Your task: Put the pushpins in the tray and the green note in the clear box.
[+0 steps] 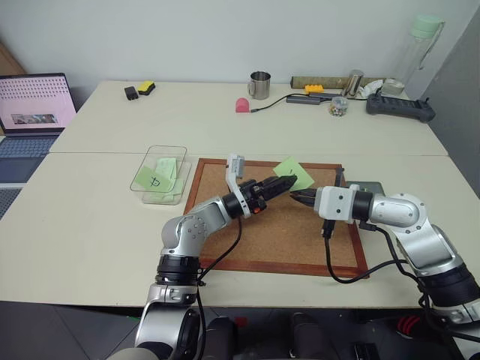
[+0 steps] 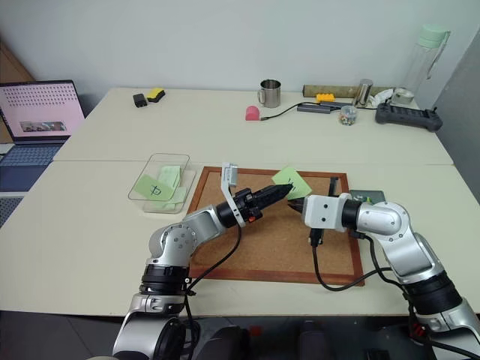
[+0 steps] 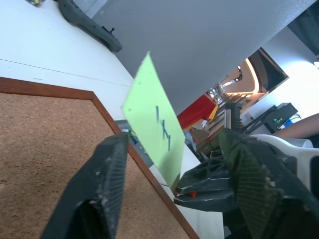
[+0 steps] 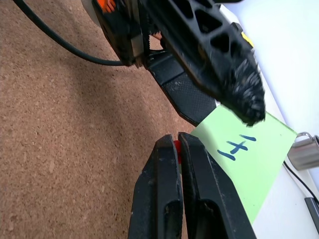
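The right gripper (image 4: pixel 177 149) is clenched, a red pushpin (image 4: pixel 176 146) pinched at its fingertips, with the green note (image 4: pixel 249 159) at those tips; the left gripper (image 1: pixel 283 184) stands parted around the note's edge, gripping nothing; the note, pale green with a dark handwritten mark, stands raised over the cork board (image 1: pixel 277 240), near its far edge.

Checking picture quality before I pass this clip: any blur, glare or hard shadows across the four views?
Left eye view: even indoor light, soft shadows on the cork board, the green note sharp. Left wrist view: the near fingers soft, the note's dark mark readable, bright patch at the far right edge. Right wrist view: the right gripper and cork grain crisp, the table washed out white.
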### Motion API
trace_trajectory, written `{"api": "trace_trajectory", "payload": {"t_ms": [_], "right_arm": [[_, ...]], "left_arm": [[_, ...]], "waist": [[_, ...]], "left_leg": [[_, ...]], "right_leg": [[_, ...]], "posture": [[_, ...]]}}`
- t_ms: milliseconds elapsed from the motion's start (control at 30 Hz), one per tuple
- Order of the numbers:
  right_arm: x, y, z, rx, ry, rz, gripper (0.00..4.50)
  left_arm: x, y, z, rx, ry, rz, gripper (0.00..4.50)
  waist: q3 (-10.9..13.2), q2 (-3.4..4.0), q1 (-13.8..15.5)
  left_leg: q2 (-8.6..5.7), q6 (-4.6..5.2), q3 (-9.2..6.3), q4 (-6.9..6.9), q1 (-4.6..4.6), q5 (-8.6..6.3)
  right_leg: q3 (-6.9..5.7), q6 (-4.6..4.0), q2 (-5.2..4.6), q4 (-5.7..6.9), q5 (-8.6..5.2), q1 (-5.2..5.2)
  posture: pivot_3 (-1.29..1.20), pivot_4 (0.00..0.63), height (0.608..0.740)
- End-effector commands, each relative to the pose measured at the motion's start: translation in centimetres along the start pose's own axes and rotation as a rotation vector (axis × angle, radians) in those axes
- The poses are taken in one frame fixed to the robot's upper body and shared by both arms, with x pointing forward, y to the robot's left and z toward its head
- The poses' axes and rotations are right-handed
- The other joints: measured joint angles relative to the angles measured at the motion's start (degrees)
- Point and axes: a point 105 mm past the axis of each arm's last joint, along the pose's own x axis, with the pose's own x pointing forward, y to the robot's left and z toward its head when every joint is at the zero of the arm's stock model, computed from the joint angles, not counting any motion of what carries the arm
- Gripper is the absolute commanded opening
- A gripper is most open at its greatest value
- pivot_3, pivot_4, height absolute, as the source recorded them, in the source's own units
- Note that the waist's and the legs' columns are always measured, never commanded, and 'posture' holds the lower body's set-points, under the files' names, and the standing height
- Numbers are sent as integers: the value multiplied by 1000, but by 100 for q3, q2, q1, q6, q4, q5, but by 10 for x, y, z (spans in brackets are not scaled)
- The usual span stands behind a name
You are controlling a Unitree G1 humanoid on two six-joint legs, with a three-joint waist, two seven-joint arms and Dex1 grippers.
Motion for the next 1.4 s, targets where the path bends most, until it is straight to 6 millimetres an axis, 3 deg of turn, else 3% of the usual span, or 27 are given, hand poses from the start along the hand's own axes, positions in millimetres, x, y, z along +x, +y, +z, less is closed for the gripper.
{"api": "trace_trajectory", "payload": {"t_ms": [33,433,867,1067,1167,1267,1400], "right_arm": [[0,-10,18,-73,-51,-22,0],[1,-7,19,-86,-60,-17,0],[-7,-17,31,-101,-114,-71,0],[-22,-25,32,21,-114,-143,0],[-36,-34,14,162,-37,-235,0],[-62,-45,-26,342,130,-386,0],[-92,-32,-72,530,322,-499,0]], "left_arm": [[5,-7,9,29,-32,-28,2132],[4,-6,4,45,-13,-29,43],[3,20,-9,106,32,108,43],[7,27,-11,121,34,140,43],[7,25,-8,138,19,135,43],[4,20,-2,165,5,115,43],[-1,14,1,201,12,99,43]], "waist": [[0,0,0],[0,-1,0],[0,0,0],[1,-2,24],[1,-2,53],[1,-2,74],[1,-2,92]], "left_leg": [[0,0,0,0,0,0],[0,0,0,0,0,0],[0,2,0,0,0,-1],[-1,10,-2,0,-1,-6],[-1,13,-4,-1,-2,-8],[-1,14,-2,0,-2,-8],[-2,15,-3,-1,-4,-9]], "right_leg": [[0,0,0,0,0,0],[0,0,0,-1,0,0],[0,0,0,-1,0,0],[-1,0,-2,-3,0,2],[-2,0,-2,-3,0,2],[0,0,-2,-3,0,1],[-1,0,-3,-5,1,1]], "posture": [[0,150,740],[0,150,740],[0,150,740],[0,150,740],[0,150,740],[0,150,740],[0,150,740]]}}
